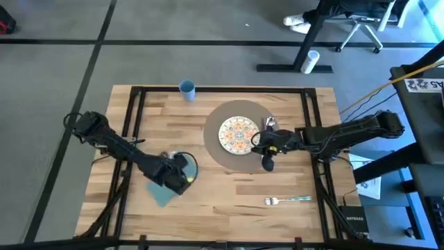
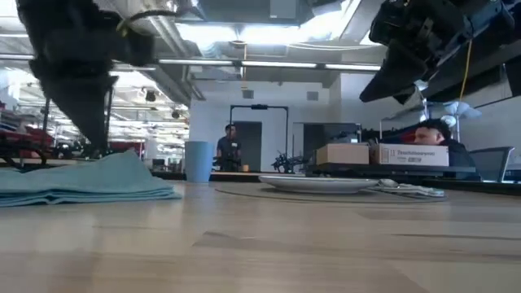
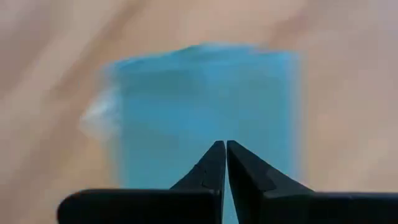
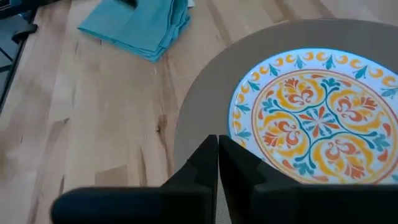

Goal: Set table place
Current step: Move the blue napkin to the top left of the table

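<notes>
Around: we see a blue cup (image 1: 186, 87) at the counter's (image 1: 229, 187) far edge, a fork (image 1: 286, 201) near the front, a teal napkin (image 1: 164, 190) under the left arm | Task thing: placemat (image 1: 216, 154) mid-counter, patterned plate (image 1: 240, 135) on it, a spoon (image 1: 270, 123) beside the plate | Left claw (image 3: 224, 149) — fingers pressed together, empty, above the napkin | Right claw (image 4: 218, 144) — closed too, empty, over the placemat's edge.

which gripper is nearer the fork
Right. The right gripper hovers at the placemat's edge, with the fork in front of it; the left gripper is over the napkin, across the table.
</notes>
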